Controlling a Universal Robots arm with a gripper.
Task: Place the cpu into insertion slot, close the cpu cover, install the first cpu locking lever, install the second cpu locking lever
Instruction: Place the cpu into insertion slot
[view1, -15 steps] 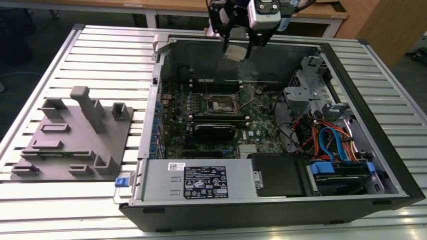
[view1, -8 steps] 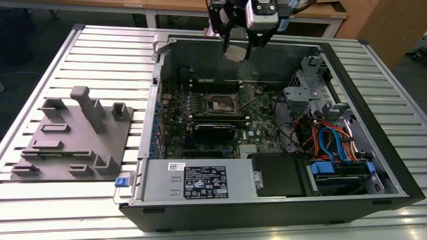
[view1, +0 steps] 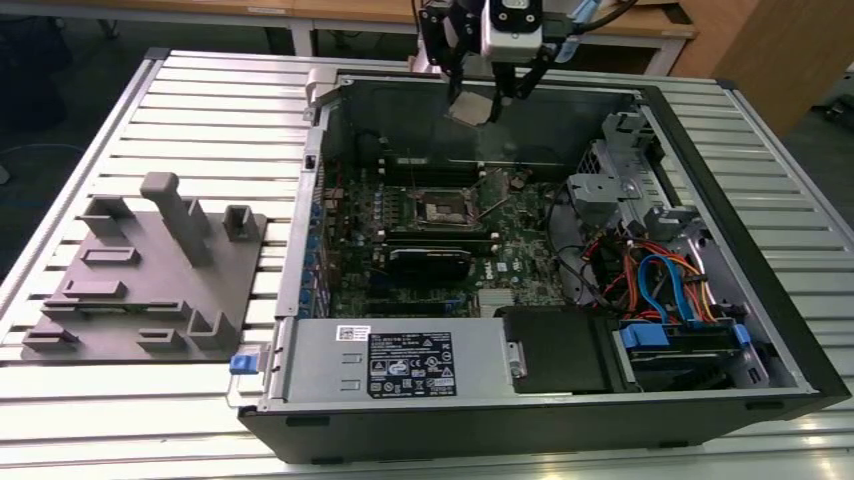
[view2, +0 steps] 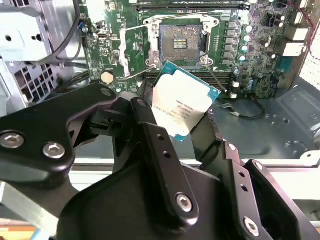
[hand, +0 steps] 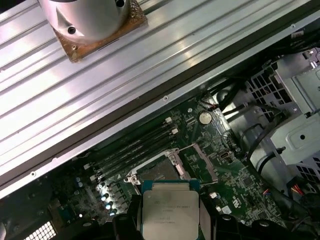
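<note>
My gripper (view1: 489, 98) hangs above the back wall of the open computer case (view1: 747, 200), shut on the cpu (view1: 467, 108). The cpu (view2: 182, 102) is a flat square chip with a silver-grey top, held tilted by its edges between the black fingers (view2: 145, 120). In the first wrist view the cpu (hand: 170, 212) sits in the gripper (hand: 170, 225). The insertion slot (view1: 445, 208) lies bare on the green motherboard below; its dark contact field (view2: 181, 44) is uncovered. The cpu cover (view2: 134, 52) stands swung open beside the slot (hand: 160, 172), as a silvery frame (hand: 200, 159).
A grey fixture plate (view1: 147, 270) with upright blocks lies on the slatted table at the exterior view's left. Inside the case are a power supply (view1: 400, 365), a drive cage (view1: 607, 185), coloured cables (view1: 661, 280) and a black block (view1: 427, 262) near the slot.
</note>
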